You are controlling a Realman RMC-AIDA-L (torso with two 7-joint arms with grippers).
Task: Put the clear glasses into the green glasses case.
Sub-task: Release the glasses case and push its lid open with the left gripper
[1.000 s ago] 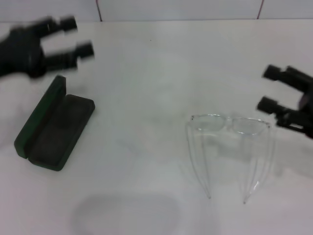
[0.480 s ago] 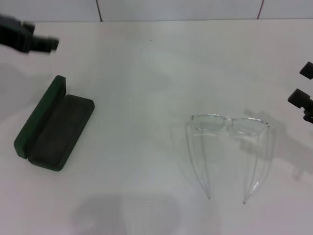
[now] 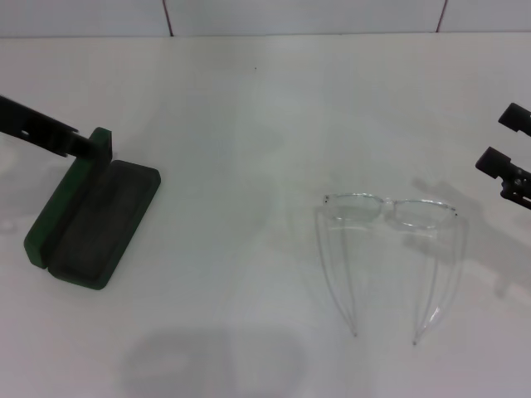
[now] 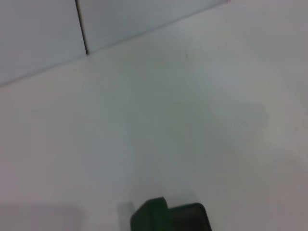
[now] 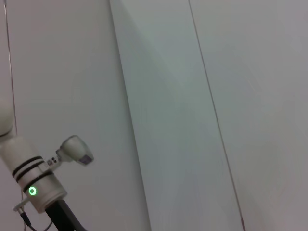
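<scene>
Clear glasses [image 3: 390,211] sit on the white table [image 3: 249,108], front bar running left-right, temples pointing at the robot. Right gripper [image 3: 504,141] is closest, just off to their right, fingers apart. Left gripper [image 3: 79,145] is over by the open green glasses case [image 3: 91,211]; can't tell its fingers.

The table [image 3: 249,108] is plain white and runs back to a pale wall with thin dark seams; 2 things lie directly on it; the green glasses case [image 3: 91,215] sits open at the robot's left, its dark lining up and its lid raised along the outer side; the clear glasses [image 3: 390,249] rest well apart to the right, temples unfolded and pointing toward the robot.
</scene>
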